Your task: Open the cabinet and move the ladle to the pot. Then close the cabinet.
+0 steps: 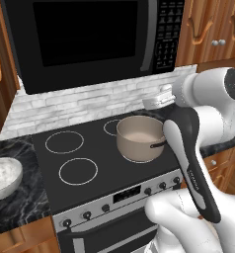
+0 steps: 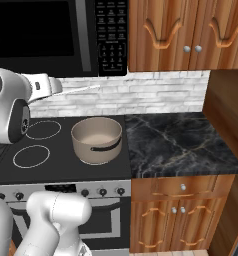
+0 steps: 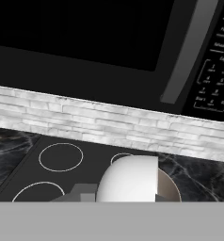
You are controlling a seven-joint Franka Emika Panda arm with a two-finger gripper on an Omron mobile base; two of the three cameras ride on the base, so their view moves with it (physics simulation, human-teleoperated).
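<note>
The ladle [image 2: 78, 89] is a slim pale rod sticking out rightward from my gripper [image 2: 55, 87], which is shut on it above the stove. In the hand view its rounded pale bowl [image 3: 128, 181] hangs close to the camera, in front of the pot [image 3: 169, 187]. The grey-brown pot [image 1: 139, 138] [image 2: 97, 140] stands on the right front burner, below and a little right of my gripper [image 1: 156, 101]. The cabinet [image 2: 186, 35] [image 1: 213, 24] hangs up on the right, and both of its doors look flat shut.
A black microwave [image 1: 85, 39] [image 2: 41, 30] hangs low over the stove, just above the hand. A white speckled bowl [image 1: 3, 175] sits on the left counter. Dark marble counter [image 2: 176, 142] stretches right of the stove, ending at a wooden side panel [image 2: 226, 110].
</note>
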